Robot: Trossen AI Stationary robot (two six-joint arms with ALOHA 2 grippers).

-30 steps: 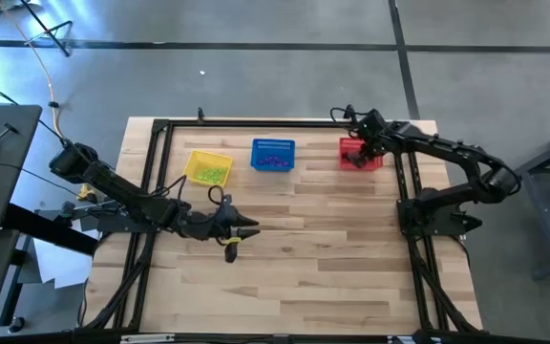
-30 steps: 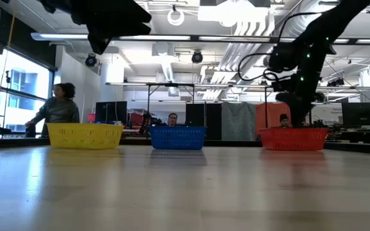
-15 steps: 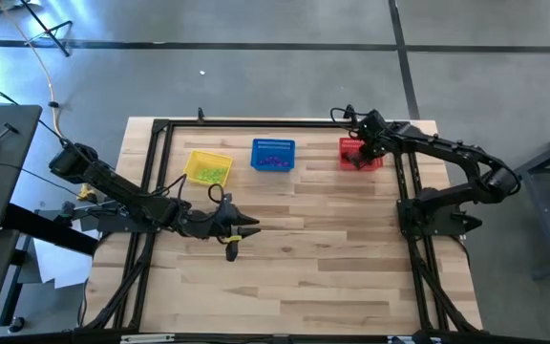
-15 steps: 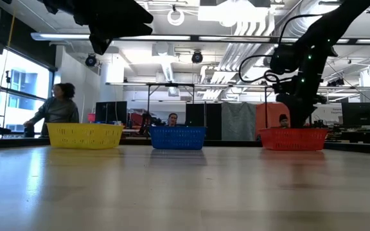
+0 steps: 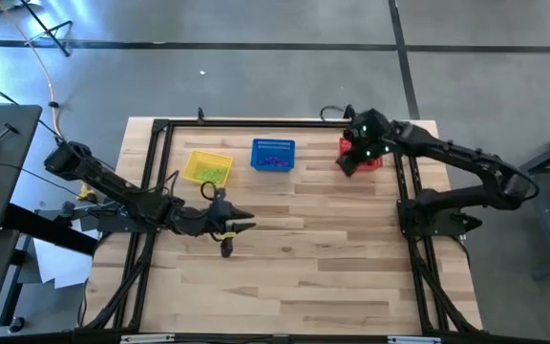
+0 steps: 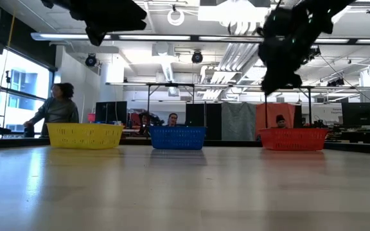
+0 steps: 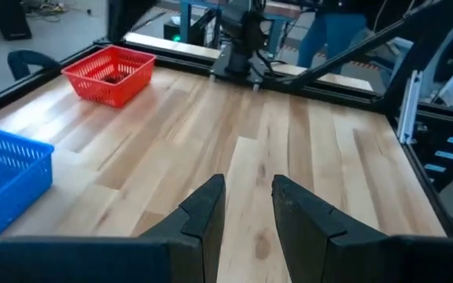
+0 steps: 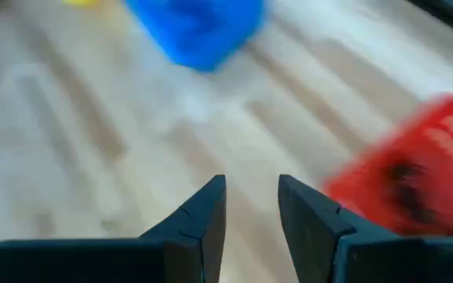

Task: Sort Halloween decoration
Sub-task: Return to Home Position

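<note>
Sorting: judged all but complete. No loose spider shows on the table (image 5: 332, 258). Contents by basket, along the top of the high view: yellow basket (image 5: 195, 159), upper left, holds green spiders (image 5: 210, 173); blue basket (image 5: 273, 143), upper centre, holds purple spiders (image 5: 274, 161); red basket (image 7: 101, 86), upper right, holds black spiders (image 7: 116, 77). What is left, by the look of it, is only parking the arms. Right gripper (image 5: 345, 164): raised over the lower left edge of the red basket, fingers parted by a narrow gap, empty; the black spiders lie in the basket just beside and beneath it. Left gripper (image 5: 244, 225): left of centre, below and right of the yellow basket, fingers likewise slightly parted, empty; the green spiders are near but apart from it, the purple and black farther off.
</note>
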